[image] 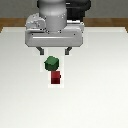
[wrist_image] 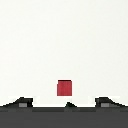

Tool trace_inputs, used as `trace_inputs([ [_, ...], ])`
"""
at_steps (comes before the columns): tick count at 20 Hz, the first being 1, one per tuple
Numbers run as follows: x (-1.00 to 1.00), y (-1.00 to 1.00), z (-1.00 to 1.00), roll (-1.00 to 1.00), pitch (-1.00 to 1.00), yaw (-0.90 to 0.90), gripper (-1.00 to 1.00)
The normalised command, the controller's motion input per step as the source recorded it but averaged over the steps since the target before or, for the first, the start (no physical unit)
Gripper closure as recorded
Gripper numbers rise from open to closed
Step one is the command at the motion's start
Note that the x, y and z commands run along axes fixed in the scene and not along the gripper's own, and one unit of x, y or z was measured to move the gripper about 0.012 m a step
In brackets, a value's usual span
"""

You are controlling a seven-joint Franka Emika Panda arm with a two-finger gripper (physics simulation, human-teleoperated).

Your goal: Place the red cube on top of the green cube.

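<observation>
Red cube (image: 55, 77) lies flat on the white table (image: 20, 90), near the middle of it, and the green cube (image: 51, 63) sits just beside it on the side toward the robot, turned a little so its faces are not square with the red one's. In the exterior view the two look close enough to touch at a corner, though I cannot tell whether they do.

The gripper (image: 54, 50) hangs above and behind the pair with its fingers spread wide and nothing between them; the green cube sits nearly beneath the gap, while the red cube lies farther out, away from the robot's base. So the coming move, as I judge it, is a short reach outward and then down.

In the wrist view the red cube (wrist_image: 64, 87) appears with just a corner of the green one below it, centred between the two dark fingertips (wrist_image: 22, 102), which suggests the side-to-side line is already good. It has no long axis, so either pair of faces should serve.

The green cube is the one obstacle: a finger descending on the near side could nudge it.
</observation>
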Motion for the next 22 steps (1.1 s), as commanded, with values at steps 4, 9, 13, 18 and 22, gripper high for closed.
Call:
trace_inputs([
  [4,0.00,0.00,-0.75,0.00,0.00,0.00,-1.00],
  [9,0.00,0.00,-1.00,0.00,0.00,0.00,-1.00],
  [13,0.00,0.00,-1.00,0.00,0.00,0.00,-1.00],
  [18,0.00,0.00,-0.20,0.00,0.00,0.00,1.00],
  [22,0.00,0.00,0.25,0.00,0.00,0.00,1.00],
])
